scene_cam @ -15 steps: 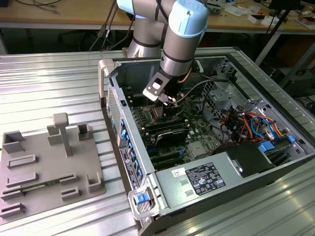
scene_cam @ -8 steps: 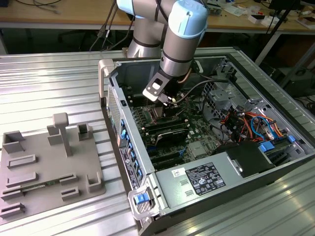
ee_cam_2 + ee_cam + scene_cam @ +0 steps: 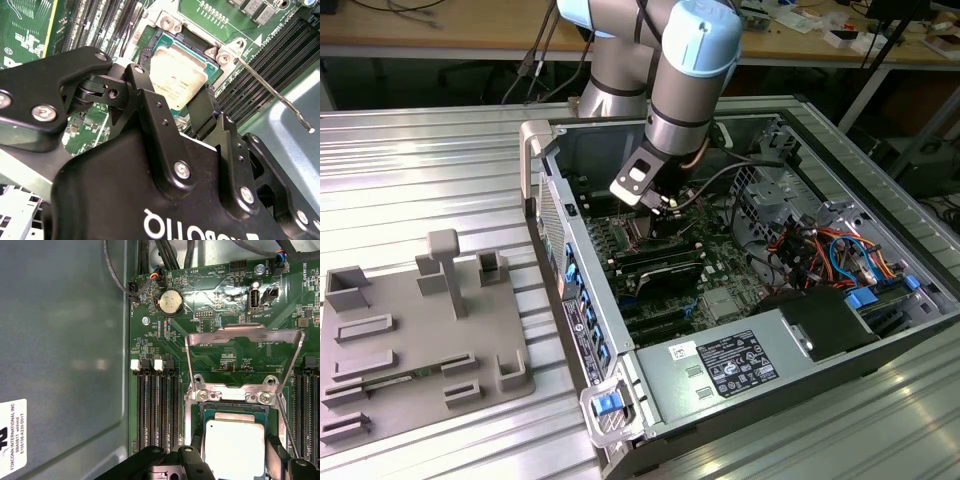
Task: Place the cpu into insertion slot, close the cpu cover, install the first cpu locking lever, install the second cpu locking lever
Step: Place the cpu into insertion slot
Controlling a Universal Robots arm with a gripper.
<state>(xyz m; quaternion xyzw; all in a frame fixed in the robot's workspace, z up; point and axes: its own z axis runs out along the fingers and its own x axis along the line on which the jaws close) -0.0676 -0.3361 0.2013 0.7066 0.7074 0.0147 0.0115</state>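
Note:
The cpu (image 3: pixel 234 440), a flat silvery square, lies level inside the insertion slot (image 3: pixel 231 396) on the green motherboard. My gripper (image 3: pixel 234 456) straddles it, one black finger (image 3: pixel 194 452) against each side edge, and looks shut on it. The second wrist view gives the same picture: the cpu (image 3: pixel 175 70) sits between the fingers (image 3: pixel 144 90) of the gripper (image 3: pixel 176 84) within the slot's silver rim (image 3: pixel 167 22). The cpu cover (image 3: pixel 244 330) stands hinged up and open beyond the slot. A thin locking lever (image 3: pixel 274 91) sticks up free. In the exterior view the gripper (image 3: pixel 658 205) is low inside the case.
Black memory slots (image 3: pixel 156 410) flank the slot on both sides. The open computer case (image 3: pixel 620 330) has grey metal walls, a power supply (image 3: pixel 735 362) and coloured cables (image 3: pixel 820 250). A grey fixture plate (image 3: pixel 415 345) lies on the table at the exterior view's left.

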